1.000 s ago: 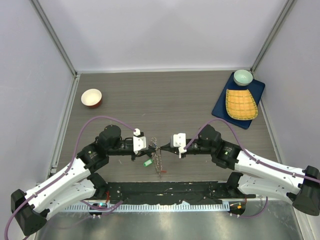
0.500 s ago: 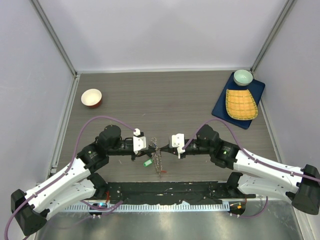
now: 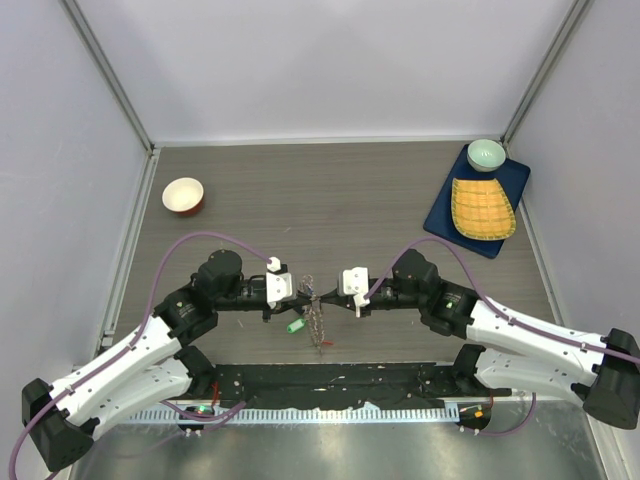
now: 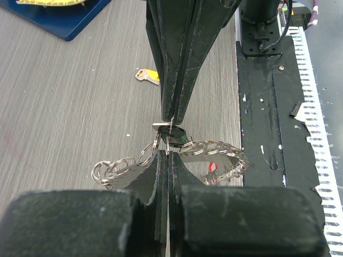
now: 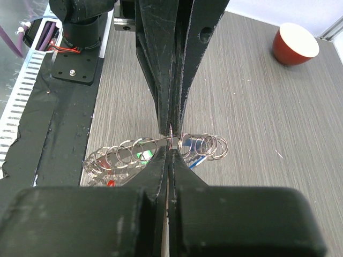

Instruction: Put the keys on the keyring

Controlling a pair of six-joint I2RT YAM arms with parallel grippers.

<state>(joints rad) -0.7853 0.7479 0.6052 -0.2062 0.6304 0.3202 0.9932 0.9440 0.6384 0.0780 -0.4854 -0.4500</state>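
Note:
My two grippers meet tip to tip at the table's near middle, left gripper (image 3: 306, 297) and right gripper (image 3: 324, 297), both shut. The keyring (image 3: 318, 328) hangs under them, a grey band strung with small rings and silver keys, with green and red tags showing. In the left wrist view my left gripper (image 4: 169, 154) pinches a thin edge of the keyring (image 4: 214, 147). Just beyond it, the right gripper (image 4: 171, 119) nips a thin silver key with a dark head (image 4: 177, 135). In the right wrist view the band (image 5: 123, 150) passes between the right gripper (image 5: 170, 152) and the left gripper (image 5: 170, 130). A loose yellow-tagged key (image 4: 147, 76) lies on the table.
A red bowl (image 3: 183, 195) stands at the far left. At the far right a blue mat (image 3: 440, 218) carries a yellow woven plate (image 3: 482, 208) and a pale green bowl (image 3: 486, 153). A black base strip (image 3: 330, 385) runs along the near edge, close to the keyring.
The right arm has barely moved. The left arm and the keyring have stayed put, and both grippers remain shut.

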